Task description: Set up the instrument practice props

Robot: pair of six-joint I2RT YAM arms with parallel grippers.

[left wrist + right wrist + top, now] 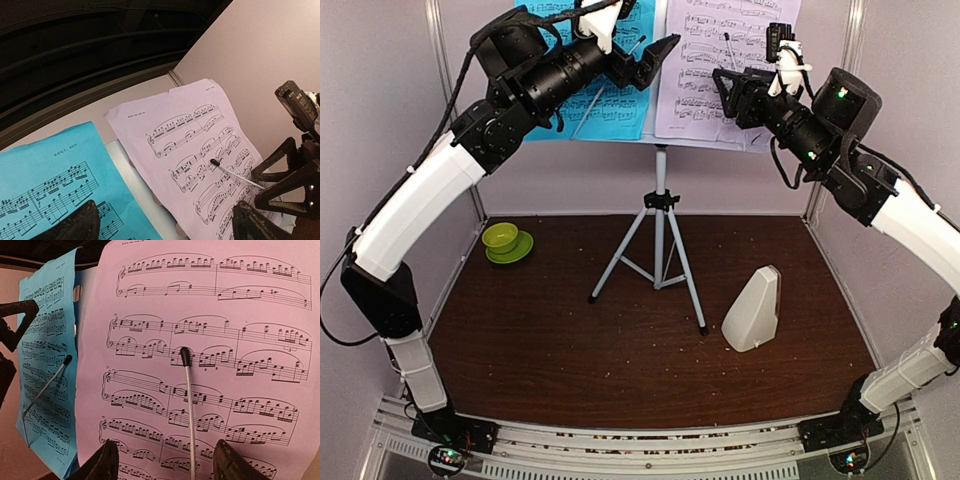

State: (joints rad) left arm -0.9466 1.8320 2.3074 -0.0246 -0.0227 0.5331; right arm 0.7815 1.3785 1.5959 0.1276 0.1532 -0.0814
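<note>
The stand [660, 215] sits at the far middle of the worktop [570, 350]; the cyan page [45, 175] rests on its left half and the lilac page [225, 315] on its right, each pinned by a wire clip [189, 405] so it won't slide off; the left fingers [75, 225] gape before the cyan page; the right fingers [107, 462] stand apart either side of the clip, gripping nothing; the metronome [753, 310] waits near right, probably next.

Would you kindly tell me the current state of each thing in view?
music stand: upright, tripod legs spread.
cyan page: on stand, behind left retainer wire.
lilac page: on stand, behind right retainer wire.
metronome: upright on table.
bowl: upright on saucer, empty.
left gripper: open.
right gripper: open.
</note>
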